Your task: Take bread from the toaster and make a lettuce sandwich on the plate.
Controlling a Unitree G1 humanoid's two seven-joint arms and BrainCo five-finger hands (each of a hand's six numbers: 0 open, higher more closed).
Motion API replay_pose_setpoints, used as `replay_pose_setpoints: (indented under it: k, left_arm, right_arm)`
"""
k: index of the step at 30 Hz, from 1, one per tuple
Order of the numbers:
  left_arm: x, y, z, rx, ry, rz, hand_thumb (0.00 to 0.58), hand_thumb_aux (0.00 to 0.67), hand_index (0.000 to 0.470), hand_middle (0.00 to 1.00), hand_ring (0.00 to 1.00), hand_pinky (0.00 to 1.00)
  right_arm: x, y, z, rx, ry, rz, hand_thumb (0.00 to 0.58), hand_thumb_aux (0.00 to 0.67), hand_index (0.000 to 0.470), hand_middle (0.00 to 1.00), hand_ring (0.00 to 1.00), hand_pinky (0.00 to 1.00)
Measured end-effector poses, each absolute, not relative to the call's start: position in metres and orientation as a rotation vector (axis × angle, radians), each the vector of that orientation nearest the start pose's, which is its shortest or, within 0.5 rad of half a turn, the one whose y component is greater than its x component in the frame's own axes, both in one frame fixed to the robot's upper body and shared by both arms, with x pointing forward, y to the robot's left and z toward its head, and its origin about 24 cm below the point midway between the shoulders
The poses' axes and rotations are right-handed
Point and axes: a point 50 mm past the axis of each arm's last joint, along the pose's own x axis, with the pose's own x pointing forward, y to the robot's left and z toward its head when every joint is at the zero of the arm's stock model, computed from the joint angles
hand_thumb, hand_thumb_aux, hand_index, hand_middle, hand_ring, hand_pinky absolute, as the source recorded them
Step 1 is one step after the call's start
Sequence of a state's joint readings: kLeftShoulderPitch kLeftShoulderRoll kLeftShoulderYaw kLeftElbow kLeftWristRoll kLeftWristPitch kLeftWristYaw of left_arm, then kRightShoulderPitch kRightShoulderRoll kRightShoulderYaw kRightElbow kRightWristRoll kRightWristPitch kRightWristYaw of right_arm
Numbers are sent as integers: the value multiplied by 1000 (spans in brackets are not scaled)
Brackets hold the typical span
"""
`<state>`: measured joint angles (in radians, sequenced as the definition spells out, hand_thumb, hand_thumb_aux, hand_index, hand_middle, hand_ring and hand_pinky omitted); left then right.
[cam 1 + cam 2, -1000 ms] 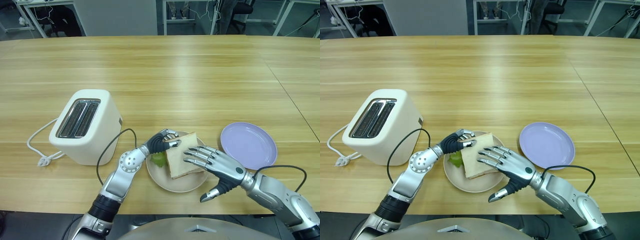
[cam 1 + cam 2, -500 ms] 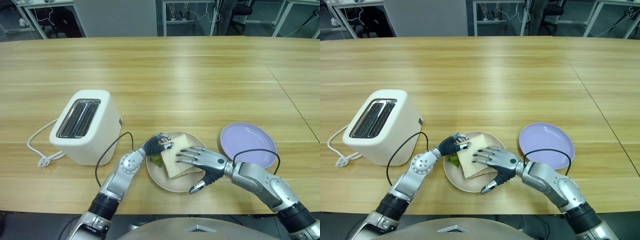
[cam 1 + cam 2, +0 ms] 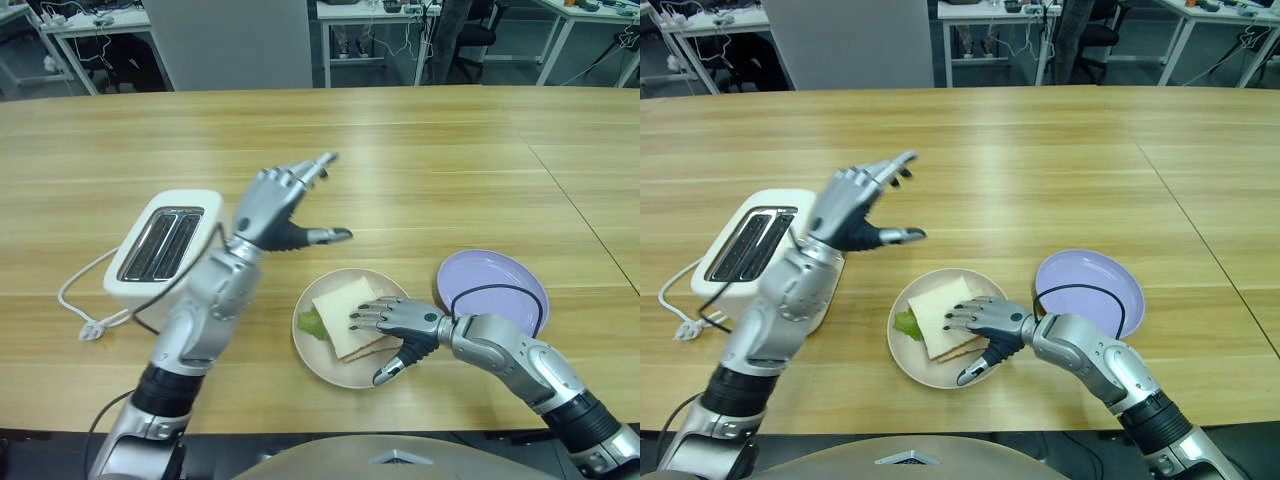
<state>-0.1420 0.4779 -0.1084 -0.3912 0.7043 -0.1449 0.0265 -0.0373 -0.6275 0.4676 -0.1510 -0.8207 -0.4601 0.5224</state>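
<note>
Centre-left of frame: the left hand (image 3: 285, 200) is hanging raised above the table (image 3: 420, 170), fingers spread wide and gripping nothing, just right of the toaster (image 3: 165, 245).

Lower centre: the right hand (image 3: 400, 325) is lying across the right edge of the sandwich (image 3: 340, 315), fingers extended flat on the top slice. It is pressing rather than clasping, with the thumb pointing down over the near rim of the beige plate (image 3: 325, 362).

The sandwich is sitting on the beige plate, and lettuce (image 3: 311, 324) is showing green at its left edge beneath the bread.

Lower right: a purple plate (image 3: 500, 275) is standing just beside the beige one, and a black cable (image 3: 492, 290) from the right arm is looping over it.

Left: the toaster is standing upright with its slots facing up, and its white cord (image 3: 78, 300) is trailing toward the left edge.
</note>
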Motion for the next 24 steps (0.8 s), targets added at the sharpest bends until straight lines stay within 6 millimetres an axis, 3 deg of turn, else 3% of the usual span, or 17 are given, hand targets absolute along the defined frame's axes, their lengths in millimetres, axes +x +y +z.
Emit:
replay_pose_setpoints:
  k: [4, 7, 8, 9, 10, 12, 14, 15, 17, 19, 20, 24]
  left_arm:
    - [229, 171, 185, 1066, -709, -16, 0, 0, 0, 0, 0, 0]
    - [216, 179, 194, 955, -713, 5, 0, 0, 0, 0, 0, 0]
    - [212, 180, 195, 915, -710, -6, 445, 347, 238, 0, 0, 0]
    - [208, 181, 196, 876, -706, -18, 445, 347, 238, 0, 0, 0]
    - [205, 182, 196, 835, -701, -37, 580, 670, 460, 0, 0, 0]
    - [197, 184, 196, 749, -688, -85, 580, 670, 460, 0, 0, 0]
    - [192, 185, 195, 698, -671, -123, 580, 670, 460, 384, 384, 384]
    - [190, 186, 193, 676, -659, -143, 580, 670, 460, 384, 384, 384]
    - [187, 189, 190, 646, -634, -180, 580, 670, 460, 1000, 1000, 1000]
    - [183, 190, 186, 627, -614, -220, 580, 670, 460, 1000, 1000, 1000]
    - [180, 190, 183, 610, -598, -263, 580, 670, 460, 1000, 1000, 1000]
    - [167, 191, 169, 626, -508, -433, 580, 670, 460, 1000, 1000, 1000]
  right_arm:
    - [199, -116, 39, -1435, -303, 1194, 0, 0, 0, 0, 0, 0]
    - [200, -116, 40, -1316, -323, 1106, 0, 0, 0, 0, 0, 0]
    - [199, -116, 41, -1244, -321, 1068, 212, 137, 94, 0, 0, 0]
    - [199, -117, 44, -1168, -325, 1024, 212, 137, 94, 0, 0, 0]
    - [200, -118, 49, -1091, -330, 973, 580, 670, 460, 0, 0, 0]
    - [208, -128, 66, -940, -355, 841, 580, 670, 460, 0, 0, 0]
    - [212, -140, 80, -856, -375, 747, 580, 670, 460, 0, 0, 0]
    - [213, -146, 85, -814, -380, 714, 580, 670, 460, 0, 0, 0]
    - [210, -151, 90, -729, -377, 688, 580, 670, 460, 27, 27, 27]
    - [205, -153, 92, -674, -369, 691, 580, 670, 460, 27, 27, 27]
    - [201, -155, 93, -636, -355, 710, 580, 670, 460, 1000, 1000, 1000]
    - [182, -163, 94, -599, -289, 815, 580, 670, 460, 1000, 1000, 1000]
